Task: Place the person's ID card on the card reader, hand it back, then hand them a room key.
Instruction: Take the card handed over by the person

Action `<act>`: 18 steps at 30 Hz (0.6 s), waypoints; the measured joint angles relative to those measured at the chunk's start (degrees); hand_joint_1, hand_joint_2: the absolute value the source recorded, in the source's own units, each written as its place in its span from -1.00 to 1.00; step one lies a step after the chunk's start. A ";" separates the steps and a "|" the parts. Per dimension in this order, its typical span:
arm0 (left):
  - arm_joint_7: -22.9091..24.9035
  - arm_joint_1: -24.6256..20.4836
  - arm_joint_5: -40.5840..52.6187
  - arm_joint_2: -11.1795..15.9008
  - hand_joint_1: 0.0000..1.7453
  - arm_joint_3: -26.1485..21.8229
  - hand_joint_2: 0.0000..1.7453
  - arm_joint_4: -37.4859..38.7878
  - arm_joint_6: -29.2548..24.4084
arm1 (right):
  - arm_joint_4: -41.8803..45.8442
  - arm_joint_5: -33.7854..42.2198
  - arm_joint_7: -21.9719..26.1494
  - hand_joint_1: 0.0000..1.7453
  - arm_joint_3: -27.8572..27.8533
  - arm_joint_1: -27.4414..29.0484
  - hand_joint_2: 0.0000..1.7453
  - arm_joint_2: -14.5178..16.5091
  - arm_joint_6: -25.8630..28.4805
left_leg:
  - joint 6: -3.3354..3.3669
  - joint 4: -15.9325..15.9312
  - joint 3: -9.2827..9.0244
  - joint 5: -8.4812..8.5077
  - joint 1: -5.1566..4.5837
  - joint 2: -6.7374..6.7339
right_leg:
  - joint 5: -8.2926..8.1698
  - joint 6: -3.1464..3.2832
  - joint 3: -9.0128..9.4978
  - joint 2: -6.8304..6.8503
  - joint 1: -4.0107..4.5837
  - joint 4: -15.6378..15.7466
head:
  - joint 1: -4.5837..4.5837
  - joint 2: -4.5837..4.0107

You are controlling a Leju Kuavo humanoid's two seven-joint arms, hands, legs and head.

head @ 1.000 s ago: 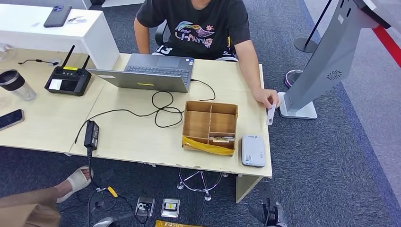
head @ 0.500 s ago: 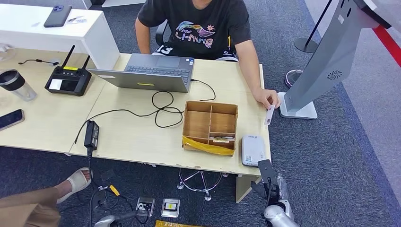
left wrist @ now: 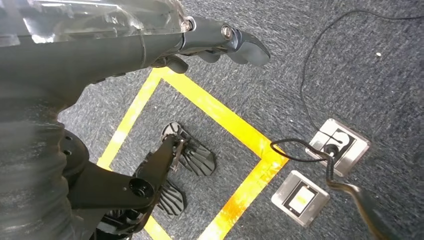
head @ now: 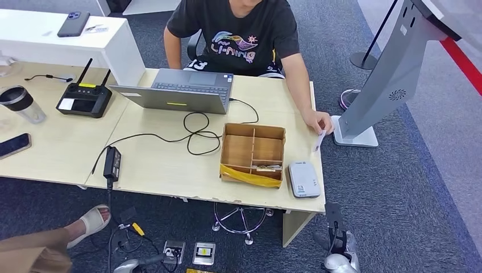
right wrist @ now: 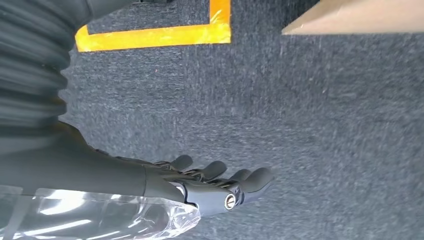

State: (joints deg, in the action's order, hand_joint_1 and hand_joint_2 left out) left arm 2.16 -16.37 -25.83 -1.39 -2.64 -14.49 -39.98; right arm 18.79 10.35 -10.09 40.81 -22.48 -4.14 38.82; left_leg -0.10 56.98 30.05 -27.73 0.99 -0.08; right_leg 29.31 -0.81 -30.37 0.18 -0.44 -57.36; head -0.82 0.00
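The person [head: 244, 34] sits at the far side of the table and holds a white ID card [head: 319, 140] out over the table's right edge. A white card reader [head: 303, 179] lies at the near right corner. Beside it stands a wooden divided box [head: 253, 152] with a room key card [head: 267, 168] in a near compartment. My right hand [head: 335, 227] [right wrist: 215, 182] hangs low beyond the table's near right corner, fingers stretched out and empty, below the card. My left hand [left wrist: 220, 42] hangs over the carpet, fingers apart, holding nothing.
A laptop [head: 182, 88] with a looping black cable [head: 196, 131] and power brick [head: 111, 162] takes up the table's middle. A grey kiosk stand [head: 386, 74] rises right of the table. A remote controller [head: 85, 99], cup [head: 21, 103] and phone [head: 12, 145] lie left.
My right hand rose beside the table's near right corner, then shifted right and a little lower. The camera view shifted slightly. The person still holds the card out, now tilted more.
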 joint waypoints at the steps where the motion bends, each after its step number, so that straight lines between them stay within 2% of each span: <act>1: -0.22 0.02 0.00 0.01 -1.00 0.00 1.00 0.00 0.00 | -0.17 0.53 -0.13 -1.00 -0.23 0.90 1.00 -0.35 -0.10 | 0.04 0.00 0.00 0.00 -0.01 0.12 | 0.01 -0.04 0.12 0.11 -0.02 0.02 | -0.03 0.00; 4: -0.67 0.41 0.01 0.14 -1.00 0.00 1.00 0.01 -0.01 | -0.76 1.49 -0.39 -1.00 -0.77 5.42 1.00 -1.15 -0.42 | 0.17 0.02 0.46 0.15 -0.12 0.43 | -0.19 -0.13 -0.08 0.48 -0.12 -0.03 | -0.04 0.00; 6: -0.89 0.67 0.03 0.34 -1.00 -0.01 1.00 0.03 -0.03 | -1.00 1.59 -0.39 -1.00 -0.90 7.25 1.00 -1.36 -0.50 | 0.16 0.04 0.79 0.23 -0.15 0.22 | -0.40 -0.10 -0.53 0.27 -0.15 -0.08 | 0.00 0.00; 18: -1.42 0.50 1.81 0.43 -1.00 -0.06 1.00 0.04 -0.04 | -1.57 1.93 -0.97 -1.00 -1.79 9.15 1.00 -1.90 -0.56 | 0.10 0.05 1.11 0.21 -0.10 -0.03 | -0.37 0.00 -1.02 -0.02 -0.07 -0.10 | -0.01 0.00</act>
State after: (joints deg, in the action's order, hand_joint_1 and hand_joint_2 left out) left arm 0.74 -15.87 -24.02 -0.96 -2.70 -14.45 -40.02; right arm 17.21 12.28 -11.06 39.01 -13.33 -6.04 38.26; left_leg 0.00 57.03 31.16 -27.52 0.90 -0.11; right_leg 28.94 -0.81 -31.39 0.16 -0.52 -57.46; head -0.83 0.00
